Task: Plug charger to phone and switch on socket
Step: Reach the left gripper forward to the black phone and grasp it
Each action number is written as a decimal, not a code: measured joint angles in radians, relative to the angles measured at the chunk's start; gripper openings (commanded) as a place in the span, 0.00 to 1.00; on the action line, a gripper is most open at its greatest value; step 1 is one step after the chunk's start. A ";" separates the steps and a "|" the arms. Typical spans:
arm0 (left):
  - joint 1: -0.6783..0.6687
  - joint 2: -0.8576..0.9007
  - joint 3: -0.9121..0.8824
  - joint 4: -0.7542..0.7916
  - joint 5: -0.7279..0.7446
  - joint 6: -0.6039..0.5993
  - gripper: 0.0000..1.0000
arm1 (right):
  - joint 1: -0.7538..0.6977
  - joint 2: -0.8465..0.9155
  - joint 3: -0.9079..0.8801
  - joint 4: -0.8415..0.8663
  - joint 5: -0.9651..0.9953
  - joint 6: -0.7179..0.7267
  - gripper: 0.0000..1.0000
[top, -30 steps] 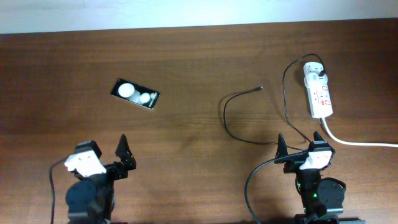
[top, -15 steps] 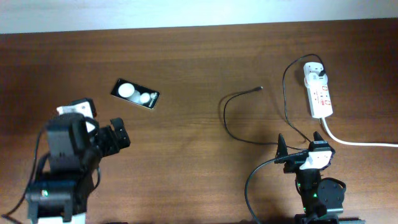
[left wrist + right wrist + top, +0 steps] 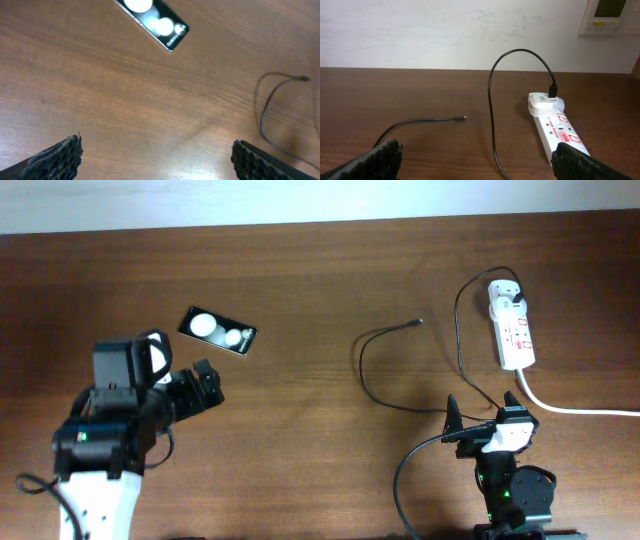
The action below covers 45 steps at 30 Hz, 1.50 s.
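The black phone (image 3: 218,330) lies flat at the table's left, two white round spots on its screen; it also shows at the top of the left wrist view (image 3: 152,20). My left gripper (image 3: 200,387) is open and empty, just below and near the phone (image 3: 160,167). The charger's thin black cable (image 3: 363,365) loops across the right half; its tip (image 3: 420,321) lies free on the wood (image 3: 464,118), and its white plug (image 3: 546,101) sits in the white socket (image 3: 512,330). My right gripper (image 3: 482,414) is open and empty, near the front edge below the socket (image 3: 557,131).
The socket's thick white cord (image 3: 580,410) runs off to the right edge. A white wall (image 3: 445,30) with a wall panel (image 3: 609,15) stands behind the table's far edge. Part of the charger cable (image 3: 264,112) lies right of the left gripper.
My left arm has lifted from its rest pose and swung forward toward the phone, jaws still open. The right arm, cable, phone and socket have not moved.
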 measured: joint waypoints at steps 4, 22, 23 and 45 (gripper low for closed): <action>-0.002 0.121 0.105 -0.084 -0.073 -0.082 0.99 | 0.000 0.000 0.000 0.000 0.000 -0.001 0.99; -0.013 0.769 0.790 -0.289 -0.117 -0.486 1.00 | 0.000 -0.002 0.000 0.000 0.000 0.000 0.99; -0.013 0.787 0.790 -0.270 -0.109 -0.500 1.00 | 0.000 -0.002 0.000 0.000 0.000 0.000 0.99; -0.006 1.169 0.930 -0.166 -0.013 -0.641 1.00 | 0.000 -0.002 0.000 0.000 0.000 -0.001 0.99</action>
